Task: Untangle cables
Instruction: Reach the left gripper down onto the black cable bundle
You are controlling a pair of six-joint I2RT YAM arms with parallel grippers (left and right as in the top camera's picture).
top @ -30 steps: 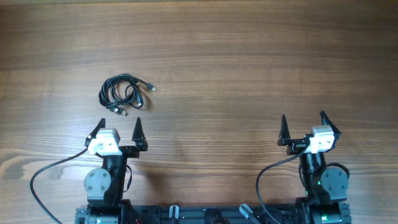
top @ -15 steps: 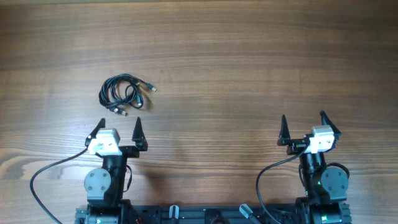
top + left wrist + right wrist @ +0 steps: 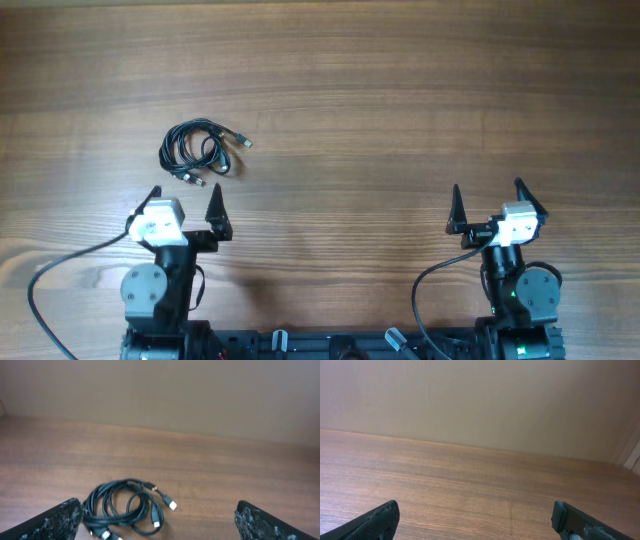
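Step in hand: approach; judging by the scene, no cable is gripped or pulled loose yet.
Cables [image 3: 201, 151]: one knotted coil of thin black cords with metal plug tips, lying on the counter [image 3: 400, 110] just ahead of the left pincer [image 3: 183, 201], well apart from the right pincer [image 3: 487, 199].
Left pincer: fingers spread wide, empty; the coil shows between them in its wrist view [image 3: 125, 510].
Right pincer: fingers spread wide, empty, only bare counter ahead.
Next move: likely the left pincer reaches forward and down, closing on one outer loop; thin cords call for precise aim.
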